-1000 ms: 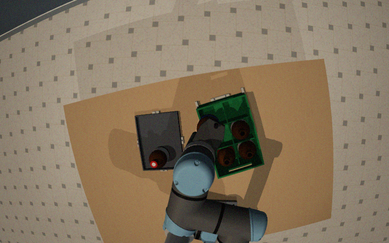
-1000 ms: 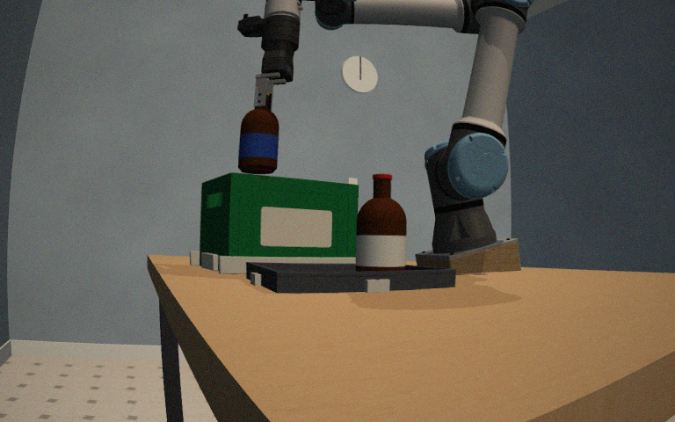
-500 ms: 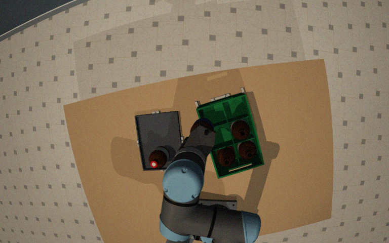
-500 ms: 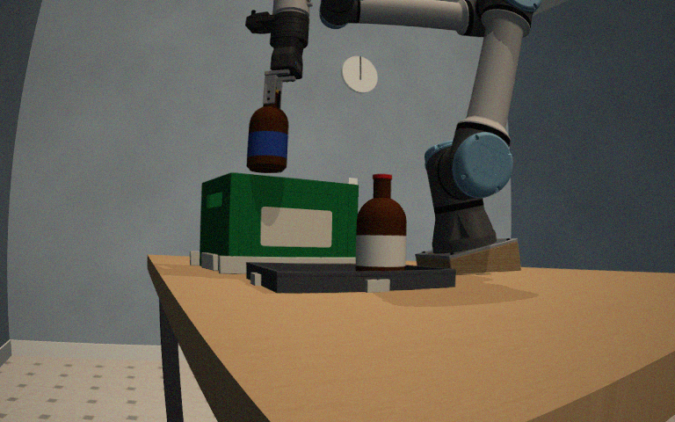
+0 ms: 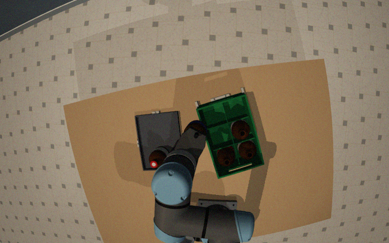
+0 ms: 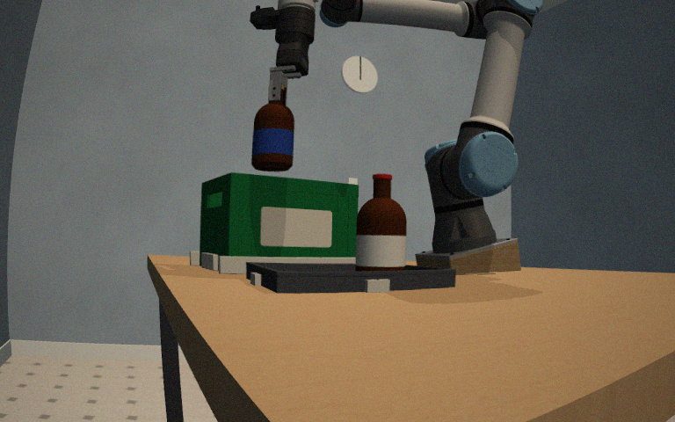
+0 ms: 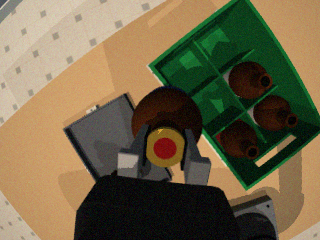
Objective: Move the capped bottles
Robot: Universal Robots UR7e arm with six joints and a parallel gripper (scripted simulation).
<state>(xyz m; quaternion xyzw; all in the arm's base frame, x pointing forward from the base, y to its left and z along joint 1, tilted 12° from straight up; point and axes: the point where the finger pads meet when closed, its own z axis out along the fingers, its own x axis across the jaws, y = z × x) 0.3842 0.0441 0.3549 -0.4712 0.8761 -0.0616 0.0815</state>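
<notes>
My gripper [image 6: 279,91] is shut on the neck of a brown bottle with a blue label [image 6: 272,134] and holds it upright, clear above the green crate [image 6: 279,216]. In the wrist view its red cap [image 7: 164,148] sits between my fingers, over the gap between the crate [image 7: 234,87] and the dark grey tray [image 7: 103,135]. A brown bottle with a white label and red cap [image 6: 381,226] stands upright on the tray [image 6: 348,277]; it also shows in the overhead view [image 5: 156,159]. Three open brown bottles [image 5: 240,129] [image 5: 247,150] [image 5: 226,156] stand in the crate [image 5: 229,133].
The crate's other compartments look empty. The arm's base [image 5: 217,204] is bolted at the near table edge, and its wrist [image 5: 171,183] hangs over the space between the tray [image 5: 157,137] and the crate. A round white wall clock [image 6: 359,74] is behind.
</notes>
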